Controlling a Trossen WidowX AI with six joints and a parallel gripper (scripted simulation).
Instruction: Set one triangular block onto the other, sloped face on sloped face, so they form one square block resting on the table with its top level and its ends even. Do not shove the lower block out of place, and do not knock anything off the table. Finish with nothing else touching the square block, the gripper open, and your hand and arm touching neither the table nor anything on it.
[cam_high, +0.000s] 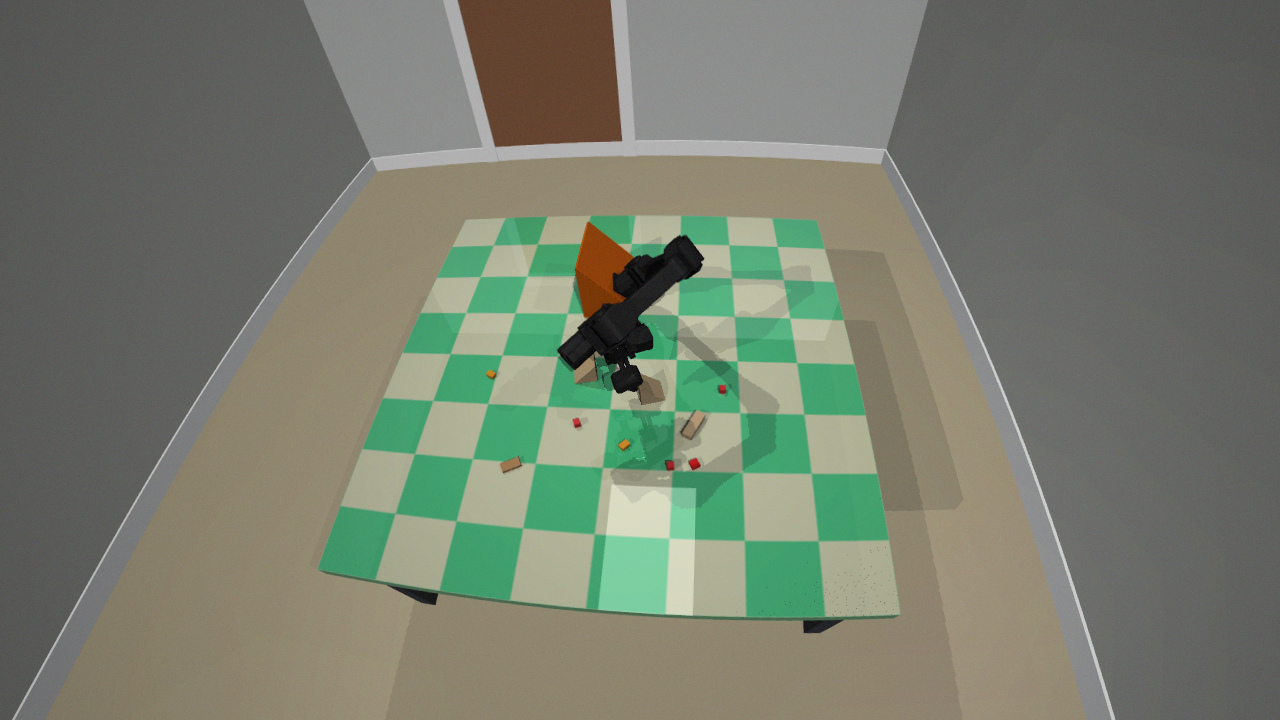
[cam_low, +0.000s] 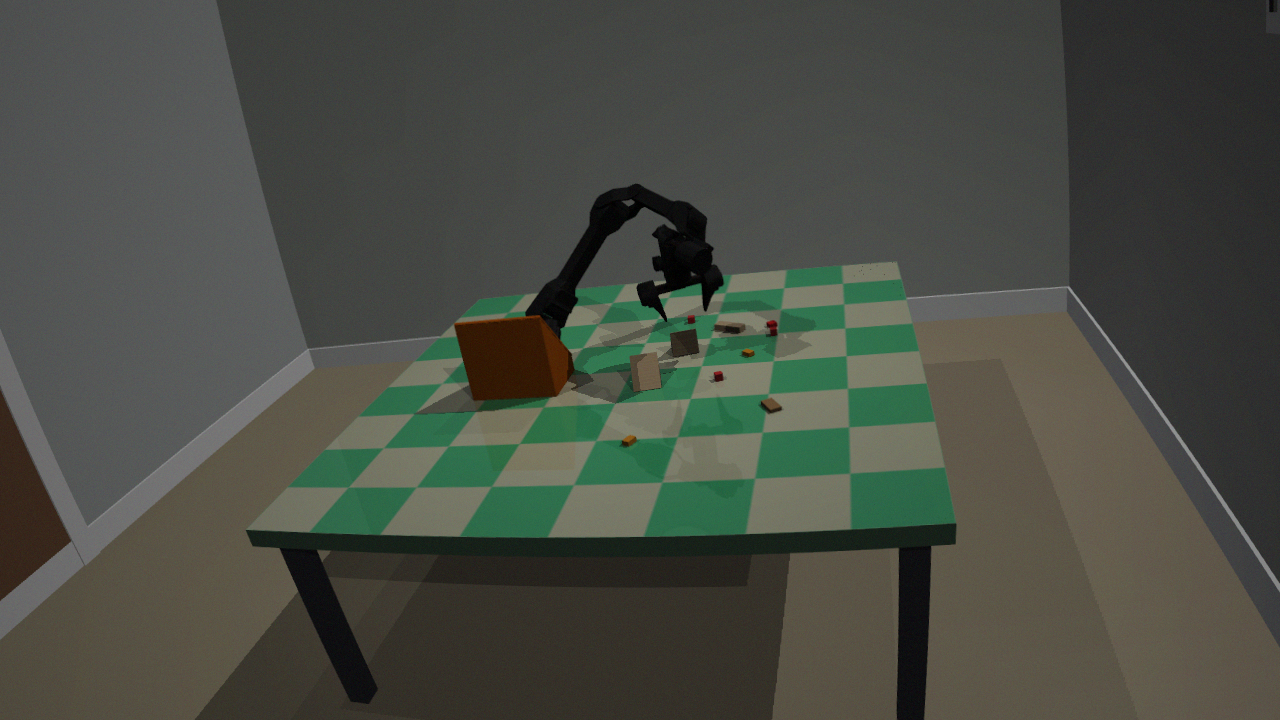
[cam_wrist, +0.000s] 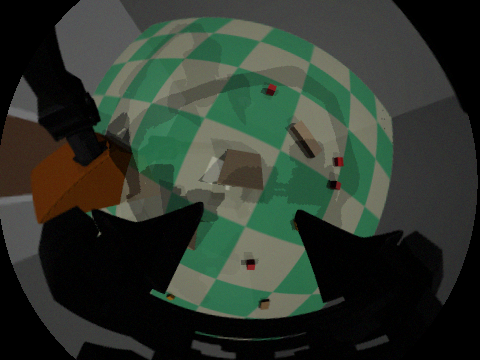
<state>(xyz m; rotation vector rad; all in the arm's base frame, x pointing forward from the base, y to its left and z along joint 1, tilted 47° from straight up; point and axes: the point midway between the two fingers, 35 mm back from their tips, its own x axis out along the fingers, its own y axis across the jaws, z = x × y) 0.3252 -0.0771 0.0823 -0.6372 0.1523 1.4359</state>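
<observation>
Gripper (cam_low: 680, 297) spread wide, empty, above darker triangular block (cam_low: 684, 341).
Hung clear of table (cam_low: 805, 501); lighter triangular block (cam_low: 645, 370) just beside, untouched.

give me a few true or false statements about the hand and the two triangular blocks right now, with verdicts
1. The hand is open and holds nothing. True.
2. The two triangular blocks are already stacked. False: the darker triangular block and the lighter triangular block sit apart on the table.
3. The hand is above the table, touching neither block. True.
4. The big orange block lies on the floor. False: it stands on the table by the arm's base.
</observation>
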